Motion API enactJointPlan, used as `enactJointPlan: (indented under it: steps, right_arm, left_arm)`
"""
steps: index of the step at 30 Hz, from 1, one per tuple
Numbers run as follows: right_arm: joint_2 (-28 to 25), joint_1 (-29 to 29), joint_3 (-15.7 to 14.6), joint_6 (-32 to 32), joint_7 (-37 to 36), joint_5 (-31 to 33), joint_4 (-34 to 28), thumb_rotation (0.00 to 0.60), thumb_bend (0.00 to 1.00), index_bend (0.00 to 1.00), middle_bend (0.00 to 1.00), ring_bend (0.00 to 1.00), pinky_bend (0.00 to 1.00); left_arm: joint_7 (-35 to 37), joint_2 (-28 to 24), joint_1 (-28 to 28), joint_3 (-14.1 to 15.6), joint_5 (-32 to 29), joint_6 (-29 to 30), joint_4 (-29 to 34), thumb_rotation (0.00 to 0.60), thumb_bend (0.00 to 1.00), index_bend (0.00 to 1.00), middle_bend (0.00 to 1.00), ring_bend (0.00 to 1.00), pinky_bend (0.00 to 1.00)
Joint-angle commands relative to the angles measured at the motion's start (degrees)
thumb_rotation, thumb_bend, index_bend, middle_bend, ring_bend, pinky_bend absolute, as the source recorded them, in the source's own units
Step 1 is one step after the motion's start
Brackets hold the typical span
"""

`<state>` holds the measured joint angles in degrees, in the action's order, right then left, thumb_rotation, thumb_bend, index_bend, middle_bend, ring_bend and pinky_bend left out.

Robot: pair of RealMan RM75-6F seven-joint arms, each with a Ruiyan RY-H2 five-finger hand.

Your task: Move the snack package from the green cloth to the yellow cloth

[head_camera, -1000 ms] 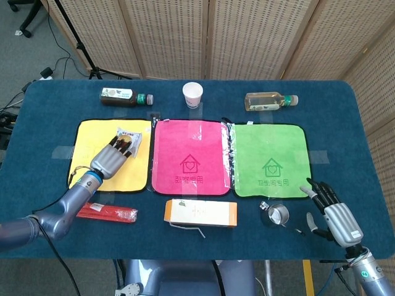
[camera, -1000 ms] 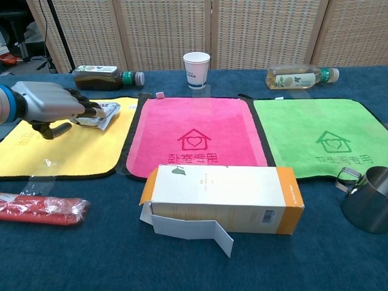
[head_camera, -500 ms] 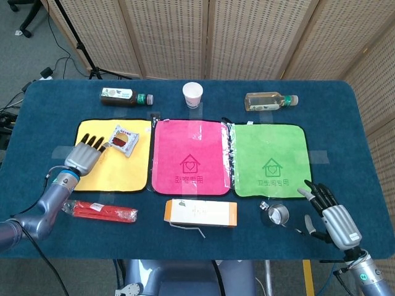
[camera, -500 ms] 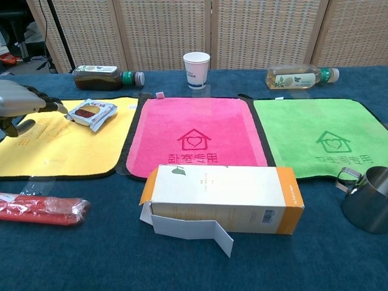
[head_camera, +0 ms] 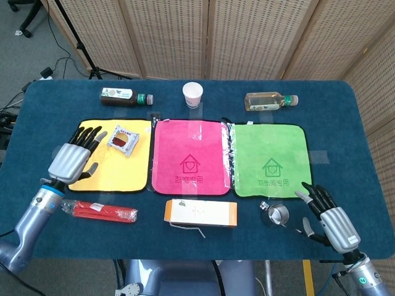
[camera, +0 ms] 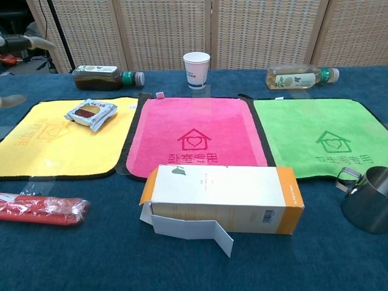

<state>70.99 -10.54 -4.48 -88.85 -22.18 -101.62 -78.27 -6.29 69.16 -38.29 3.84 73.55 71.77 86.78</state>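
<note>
- Snack package (head_camera: 123, 140) lying flat on yellow cloth (head_camera: 123, 176), toward its 1 o'clock corner; also seen in chest view (camera: 91, 113), free of any hand.
- Left hand (head_camera: 73, 161) raised over the 9 o'clock edge of the yellow cloth, fingers (head_camera: 91, 134) spread and holding nothing, tips pointing toward 1 o'clock, just short of the package.
- Right hand (head_camera: 330, 217) raised at the 5 o'clock part of the bench (head_camera: 55, 98), fingers (head_camera: 318, 196) spread, empty, just beside a metal cup (head_camera: 277, 214).
- Green cloth (head_camera: 270, 160) at 3 o'clock of pink cloth (head_camera: 190, 157), bare on top.
- Orange carton (head_camera: 200, 213) at 6 o'clock of the pink cloth, lying on its side.
- Red packet (head_camera: 103, 212) at 6 o'clock of the yellow cloth, near the left wrist.
- Along the 12 o'clock edge: dark bottle (head_camera: 125, 96), paper cup (head_camera: 192, 94), pale bottle (head_camera: 269, 101), both bottles lying down.
</note>
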Motion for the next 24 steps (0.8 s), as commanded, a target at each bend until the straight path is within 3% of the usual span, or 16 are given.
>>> enactJointPlan:
  steps: [1,5,8,14,24]
  right_arm:
    - [0.12,0.35,0.12,-0.76,1.36,-0.29,-0.1,0.6,0.65,0.12,0.0,0.0,0.0]
    - [-0.05,0.55,-0.24,-1.5,1.75,-1.19,-0.49,0.6,0.65,0.12,0.0,0.0,0.0]
    - [-0.16,0.83,-0.2,-1.99,2.9,-1.31,-0.52,0.6,0.64,0.12,0.0,0.0,0.0]
    - [0.64,1.69,1.46,-3.43,9.23,-0.24,-0.09,0.6,0.64,0.12,0.0,0.0,0.0]
    - [1.52,1.69,2.02,-2.7,12.21,0.42,-0.25,0.6,0.64,0.12,0.0,0.0,0.0]
  left_arm:
    - [-0.46,-1.01,6.39,0.3,5.5,9.49,4.1,0.6,0.2,0.0,0.0,0.0,0.0]
    - [-3.65,1.07,12.09,0.93,8.74,18.66,5.11,0.6,0.17,0.0,0.0,0.0,0.0]
    - [-2.95,1.93,15.71,2.71,10.68,21.87,5.98,0.6,0.16,0.0,0.0,0.0,0.0]
    - [-7.64,2.32,20.24,6.86,13.94,22.75,7.42,0.6,0.16,0.0,0.0,0.0,0.0]
    - [-4.95,4.58,23.9,5.42,14.6,21.41,1.96,0.6,0.17,0.0,0.0,0.0,0.0]
